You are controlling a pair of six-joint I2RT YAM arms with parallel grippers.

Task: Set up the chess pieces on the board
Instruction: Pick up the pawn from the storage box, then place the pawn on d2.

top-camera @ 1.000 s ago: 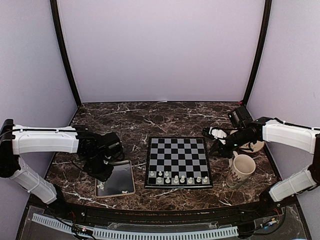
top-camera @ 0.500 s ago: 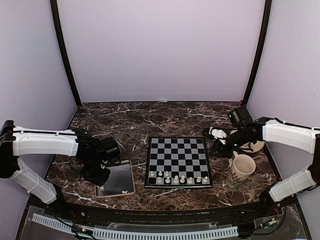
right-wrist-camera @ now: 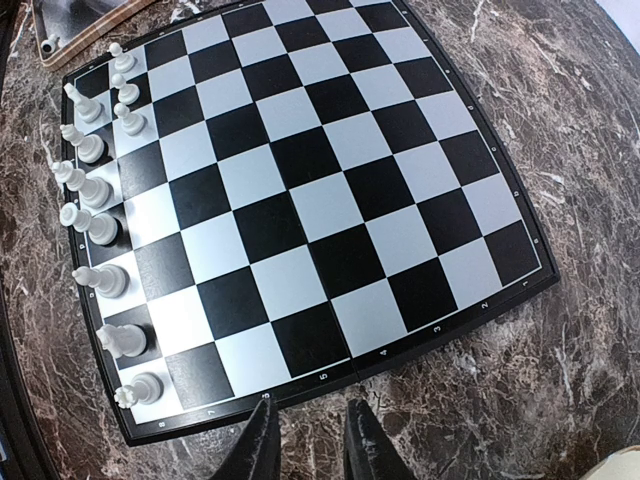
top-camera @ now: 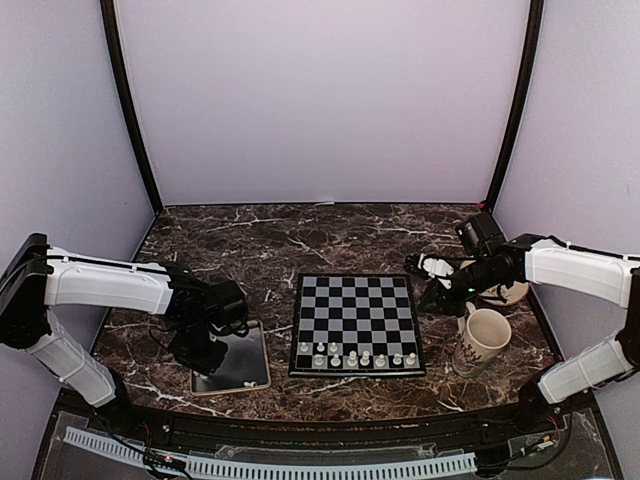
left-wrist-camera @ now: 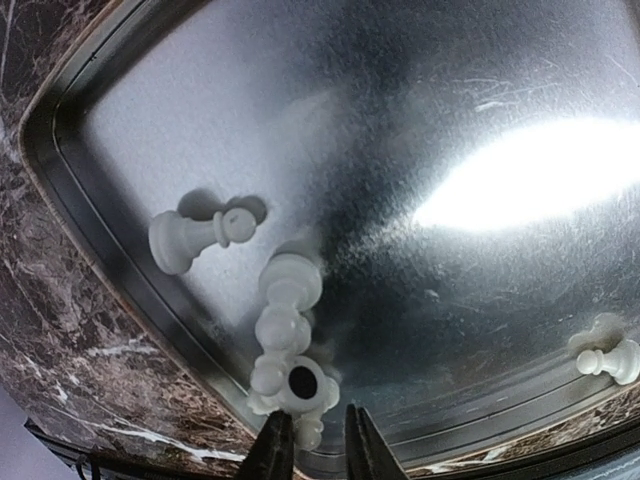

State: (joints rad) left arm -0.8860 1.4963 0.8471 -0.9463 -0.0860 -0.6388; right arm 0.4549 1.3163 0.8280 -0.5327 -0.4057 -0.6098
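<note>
Board (top-camera: 357,300): lies flat at the middle of the dark marble worktop (top-camera: 300,240). Chess pieces (top-camera: 352,357): stand upright in the two rows nearest the arm bases, most in the edge row, three in the next row toward the left corner. Tray (top-camera: 250,355): sits just left of the board, silver, with more pieces lying inside, two single small pawns (left-wrist-camera: 185,238) and a cluster of several pieces. Left fingers (left-wrist-camera: 275,450): hang low over a corner of the tray, a narrow gap between them, tips at the cluster; cannot tell whether pinching a piece. Right fingers (right-wrist-camera: 258,445): hover above bare worktop just beside the board's right edge, slightly apart, holding nothing. Mug (top-camera: 482,338): stands upright to the right of the board.
</note>
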